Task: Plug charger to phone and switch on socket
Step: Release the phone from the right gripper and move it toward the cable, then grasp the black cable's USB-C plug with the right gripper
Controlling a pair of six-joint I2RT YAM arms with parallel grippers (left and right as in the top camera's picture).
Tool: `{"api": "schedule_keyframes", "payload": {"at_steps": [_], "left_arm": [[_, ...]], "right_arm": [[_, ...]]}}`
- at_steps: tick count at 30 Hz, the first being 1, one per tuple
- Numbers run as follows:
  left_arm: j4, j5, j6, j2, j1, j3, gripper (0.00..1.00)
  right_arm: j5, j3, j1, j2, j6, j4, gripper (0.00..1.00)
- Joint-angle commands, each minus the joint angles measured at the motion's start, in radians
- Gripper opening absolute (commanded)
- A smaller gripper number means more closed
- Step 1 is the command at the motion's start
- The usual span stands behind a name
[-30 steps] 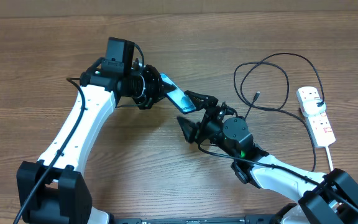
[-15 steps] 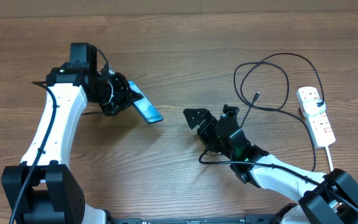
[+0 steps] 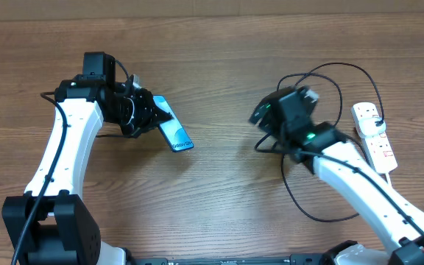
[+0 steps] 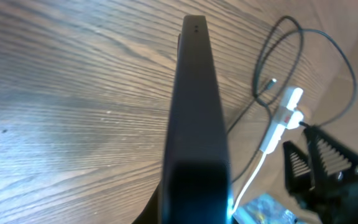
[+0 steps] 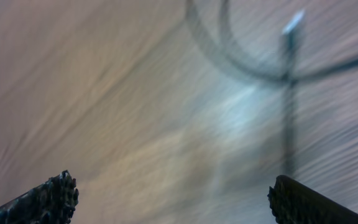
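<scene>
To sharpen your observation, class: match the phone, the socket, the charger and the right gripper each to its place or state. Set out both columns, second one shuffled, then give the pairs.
Things
1. phone
2. socket
3. charger
4. right gripper

Places or states
A. lying in loose loops on the table
B. open, nothing between its fingers
C. held in the left gripper
D. white, lying at the far right of the table

Pairs: 1-C, 2-D, 3-A, 4-B

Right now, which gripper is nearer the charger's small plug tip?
Right. The charger tip lies just ahead of the open right gripper; the left gripper is far across the table, holding the phone.
</scene>
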Motion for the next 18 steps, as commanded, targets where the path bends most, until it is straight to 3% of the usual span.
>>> {"api": "schedule_keyframes", "payload": {"at_steps": [1,4,9,12,18], "left_arm": [[0.020,0.129,0.048,0.024,-0.003,0.009,0.04],[0.032,0.201,0.047,0.070,-0.003,0.009,0.04],[0.034,0.270,0.048,0.171,-0.004,0.009,0.04],[0.034,0.327,0.048,0.230,-0.013,0.009,0.04],[0.034,0.345,0.048,0.268,-0.029,0.009,0.04]], "right_arm": [[0.111,0.008,-0.092,0.006,-0.064,-0.029,1.00],[0.106,0.008,-0.167,0.050,-0.110,-0.010,1.00],[0.039,0.008,-0.236,0.142,-0.329,0.115,0.92],[0.027,0.008,-0.257,0.210,-0.367,0.143,0.80],[-0.053,0.008,-0.261,0.328,-0.419,0.215,0.72]]}}
